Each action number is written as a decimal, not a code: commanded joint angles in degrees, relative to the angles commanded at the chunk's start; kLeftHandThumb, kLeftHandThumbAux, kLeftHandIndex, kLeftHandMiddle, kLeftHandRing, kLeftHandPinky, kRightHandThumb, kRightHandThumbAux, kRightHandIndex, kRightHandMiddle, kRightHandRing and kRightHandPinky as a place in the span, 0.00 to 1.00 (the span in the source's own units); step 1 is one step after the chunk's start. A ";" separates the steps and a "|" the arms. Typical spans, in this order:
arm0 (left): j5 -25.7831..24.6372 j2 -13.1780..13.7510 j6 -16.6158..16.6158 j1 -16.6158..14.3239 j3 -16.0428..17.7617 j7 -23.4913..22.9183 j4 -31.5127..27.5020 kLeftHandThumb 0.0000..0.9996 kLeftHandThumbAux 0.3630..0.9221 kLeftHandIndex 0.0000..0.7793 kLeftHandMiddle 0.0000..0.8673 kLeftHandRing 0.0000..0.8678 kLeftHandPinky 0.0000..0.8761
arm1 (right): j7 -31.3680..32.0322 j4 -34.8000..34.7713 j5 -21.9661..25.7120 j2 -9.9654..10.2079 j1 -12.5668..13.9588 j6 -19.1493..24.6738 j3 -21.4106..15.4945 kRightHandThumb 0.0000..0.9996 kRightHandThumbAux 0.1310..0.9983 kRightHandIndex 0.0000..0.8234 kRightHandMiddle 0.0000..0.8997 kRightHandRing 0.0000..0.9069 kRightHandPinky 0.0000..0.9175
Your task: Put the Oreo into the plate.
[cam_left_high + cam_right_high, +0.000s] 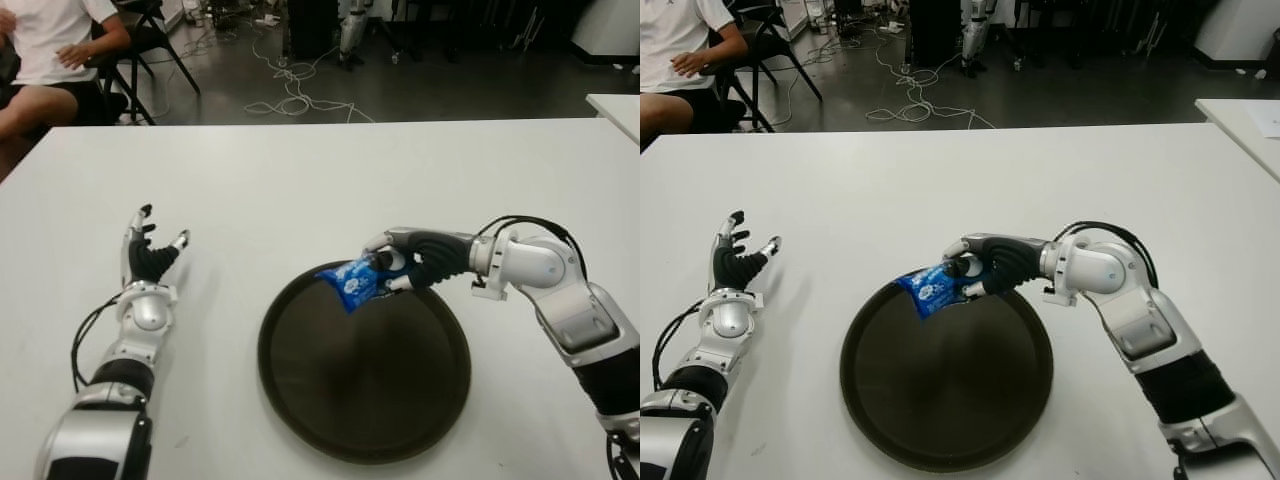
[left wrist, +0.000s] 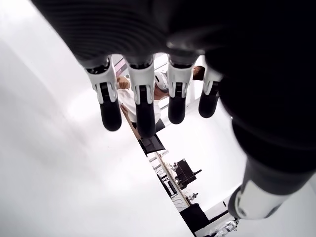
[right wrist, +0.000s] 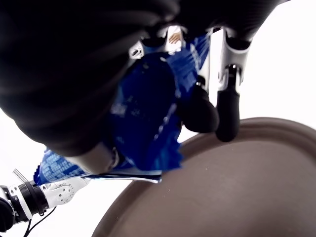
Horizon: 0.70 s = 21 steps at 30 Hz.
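Gripping crinkly Oreo packet (image 1: 352, 281) above round plate (image 1: 400, 410).

A wide white counter (image 1: 330, 180) spans the view, its far edge meeting a grey floor. On it, toward the near edge and a little right of centre, lies a round dark plate (image 1: 365, 410) with a raised rim. A second white surface (image 1: 618, 108) shows at the far right.

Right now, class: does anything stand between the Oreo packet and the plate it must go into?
Nothing visible. The right hand holds the blue Oreo packet over the dark plate's far rim, whose surface is bare.
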 joint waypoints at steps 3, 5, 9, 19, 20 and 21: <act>0.17 0.05 -0.15 0.00 -0.08 0.20 0.02 0.23 0.62 0.10 0.15 0.17 0.20 | -0.33 0.53 1.33 0.75 0.23 -0.01 -0.59 0.68 0.69 0.53 0.91 0.92 0.90; 0.26 0.07 -0.18 0.00 -0.10 0.32 0.05 0.23 0.62 0.09 0.15 0.17 0.20 | -0.95 0.87 2.24 1.47 0.56 -0.32 -1.16 0.68 0.69 0.53 0.85 0.86 0.84; 0.46 0.10 0.05 0.01 -0.18 0.59 0.04 0.23 0.63 0.09 0.15 0.17 0.20 | -2.09 1.02 4.07 2.83 1.21 -0.65 -2.15 0.14 0.68 0.53 0.64 0.65 0.59; 0.63 0.13 0.53 0.05 -0.39 0.51 -0.07 0.22 0.64 0.09 0.14 0.15 0.19 | 2.83 1.09 11.42 2.59 1.39 -2.72 -3.72 0.00 0.39 0.16 0.15 0.13 0.10; 0.62 0.13 0.57 0.06 -0.39 0.50 -0.08 0.22 0.63 0.09 0.14 0.15 0.19 | 3.28 -0.78 12.31 1.98 1.91 -1.72 -4.22 0.00 0.38 0.15 0.14 0.12 0.09; 0.59 0.10 0.72 0.05 -0.38 0.49 -0.13 0.22 0.63 0.09 0.13 0.15 0.19 | 3.25 -2.81 13.01 1.65 2.41 -0.56 -4.78 0.00 0.37 0.14 0.13 0.11 0.08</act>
